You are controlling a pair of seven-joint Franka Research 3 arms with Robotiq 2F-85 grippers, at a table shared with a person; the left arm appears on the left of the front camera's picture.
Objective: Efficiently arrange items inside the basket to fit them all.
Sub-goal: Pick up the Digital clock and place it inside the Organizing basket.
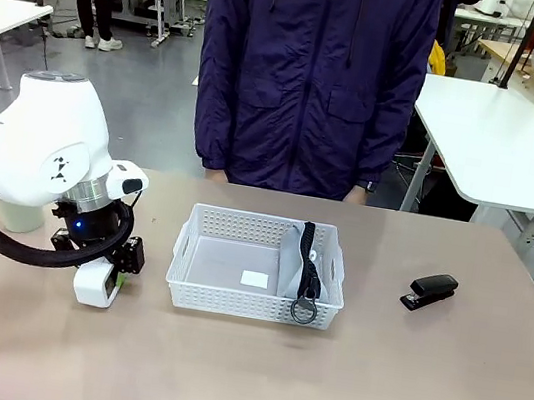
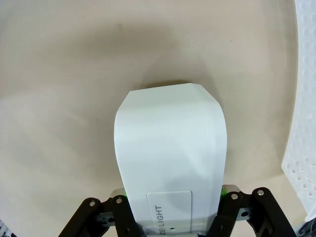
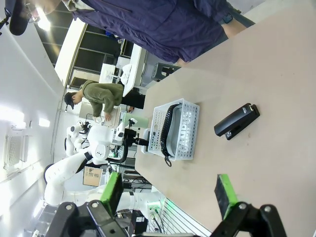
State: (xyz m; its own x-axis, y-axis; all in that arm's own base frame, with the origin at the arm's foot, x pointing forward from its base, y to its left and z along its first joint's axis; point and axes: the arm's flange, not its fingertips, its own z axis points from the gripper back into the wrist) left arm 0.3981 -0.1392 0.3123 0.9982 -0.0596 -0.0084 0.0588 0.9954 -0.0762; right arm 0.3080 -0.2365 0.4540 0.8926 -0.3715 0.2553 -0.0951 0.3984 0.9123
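Roughly a quarter done, judging by the layout: one of four items packed, three to go.

Inside the basket (image 1: 196,255): only the grey pouch (image 1: 290,259), stood on edge against the 3 o'clock end wall, black strap (image 1: 308,251) trailing over the 6 o'clock rim, ring (image 1: 303,312) hanging outside against the lattice. Otherwise bare floor from the middle to the 9 o'clock end, apart from a small white label (image 1: 255,279) lying flat on the bottom. Room enough there, by the look of it, for the rest.

Outside, on the table (image 1: 319,389):
- At 9 o'clock of the basket, near but not touching: the white clock (image 1: 93,287), pinched by its sides in the left gripper (image 1: 109,280). Fingers clenched on it, green pads (image 2: 223,189) pressed to both flanks in the left wrist view. Cannot tell whether lifted or resting on the tabletop.
- At 3 o'clock of the basket, well apart: the black stapler (image 1: 431,290), lying flat, untouched.
- Farther out at 9 o'clock: the pale cup (image 1: 21,216), half hidden behind the left arm.

As for the right gripper (image 3: 168,195): released, fingers spread wide with nothing between them, hanging above the table well away from stapler and basket.

Left to do: clock, stapler and cup into the free space. Probably strap and ring tucked inside too.
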